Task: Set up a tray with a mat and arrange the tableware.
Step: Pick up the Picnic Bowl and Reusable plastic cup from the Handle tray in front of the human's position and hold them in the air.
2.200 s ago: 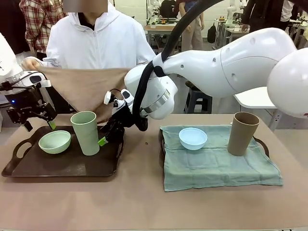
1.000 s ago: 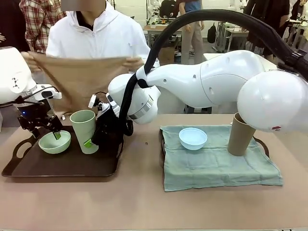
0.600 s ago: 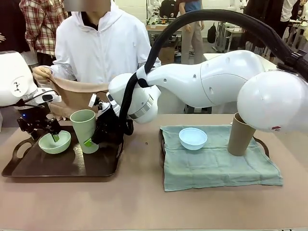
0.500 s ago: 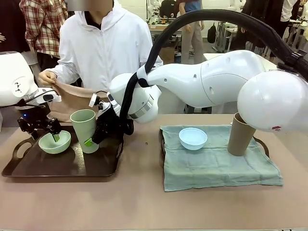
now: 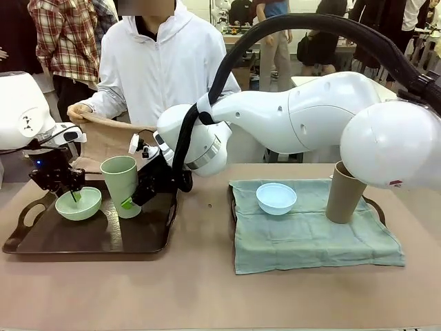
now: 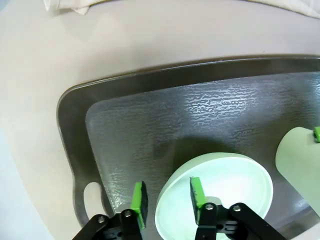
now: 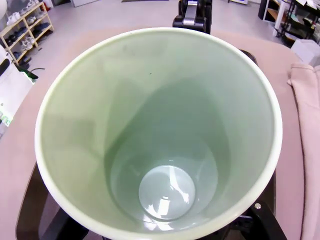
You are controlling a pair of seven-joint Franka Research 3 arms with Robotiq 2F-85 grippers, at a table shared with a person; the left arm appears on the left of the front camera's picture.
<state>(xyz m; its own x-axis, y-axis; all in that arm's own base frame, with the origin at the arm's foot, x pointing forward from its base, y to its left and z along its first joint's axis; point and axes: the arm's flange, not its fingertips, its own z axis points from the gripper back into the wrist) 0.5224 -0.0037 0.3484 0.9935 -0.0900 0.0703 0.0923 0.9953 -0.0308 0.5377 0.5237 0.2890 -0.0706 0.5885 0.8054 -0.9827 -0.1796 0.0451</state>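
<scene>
With left pincer [image 6: 166, 195] closing on pale green bowl [image 6: 225, 190] at its rim, one pad inside; with right pincer [image 5: 134, 196] closed round tilted pale green cup [image 5: 118, 181] just beside. Being gripped on the left tray [image 5: 89, 241], probably for lifting clear ahead of laying the tan mat [image 5: 103, 134], held by a person far left.

The dark tray [image 6: 225, 105] is pebbled and faintly glossy, the green cup [image 7: 165, 125] smooth matte plastic.

Jaws straddle the rim of a pale green bowl [image 6: 235, 185] on a tray [image 6: 150, 115].

Two bowls [image 5: 78, 204] [image 5: 276, 198], two cups [image 5: 120, 185] [image 5: 346, 191], two trays [image 5: 41, 241] [image 5: 376, 204], two cloths [image 5: 310, 238] [image 5: 103, 141]
</scene>
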